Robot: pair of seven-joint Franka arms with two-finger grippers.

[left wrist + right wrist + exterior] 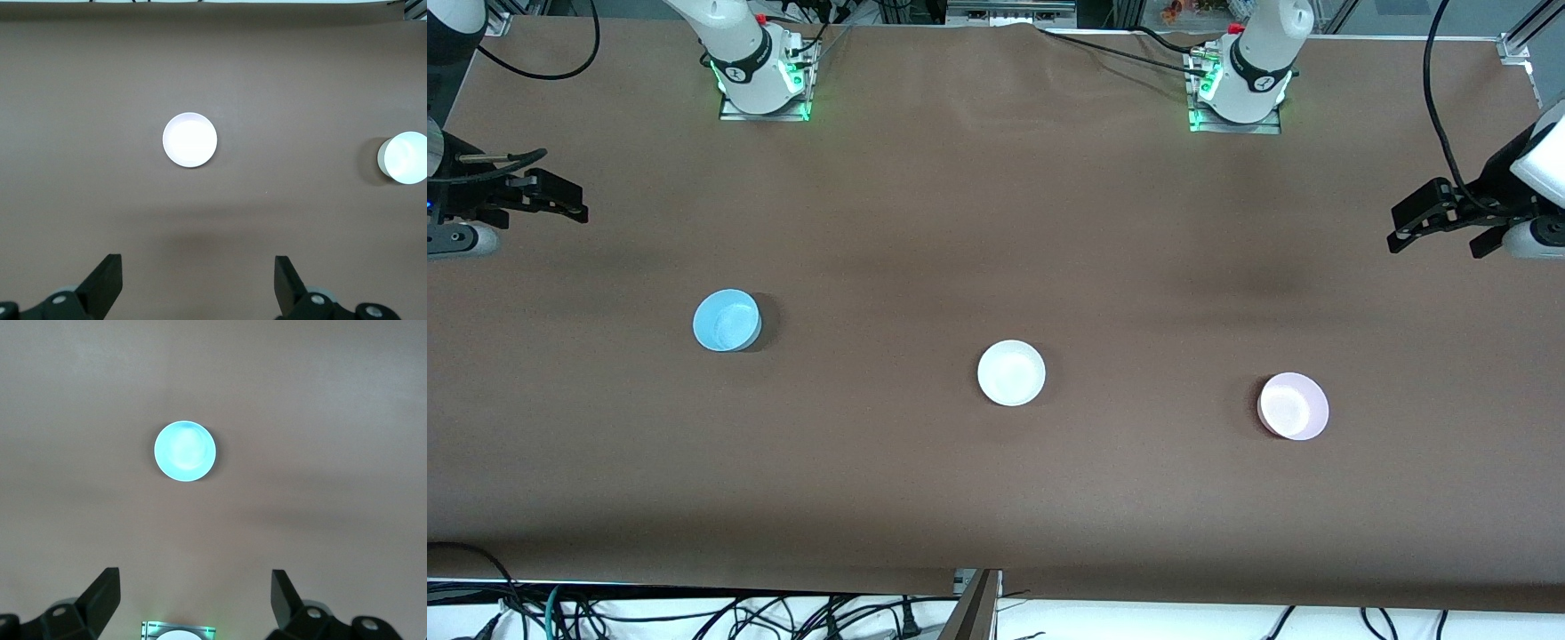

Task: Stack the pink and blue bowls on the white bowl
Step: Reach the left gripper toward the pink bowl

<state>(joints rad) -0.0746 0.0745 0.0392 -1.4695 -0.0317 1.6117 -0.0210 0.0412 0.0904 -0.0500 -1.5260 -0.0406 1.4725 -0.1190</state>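
Note:
The light blue bowl (727,320) sits toward the right arm's end of the table and also shows in the right wrist view (185,451). The white bowl (1011,372) sits mid-table. The pale pink bowl (1293,406) sits toward the left arm's end. In the left wrist view the pink bowl (190,139) looks washed out, and the white bowl (405,157) is at the edge. My left gripper (1434,242) (198,267) is open and empty, high over its end of the table. My right gripper (560,203) (195,583) is open and empty, high over its own end.
The brown table (996,498) holds only the three bowls, each standing apart from the others. The right arm's base (760,76) and the left arm's base (1240,89) stand along the table's edge farthest from the front camera. Cables hang below the nearest edge.

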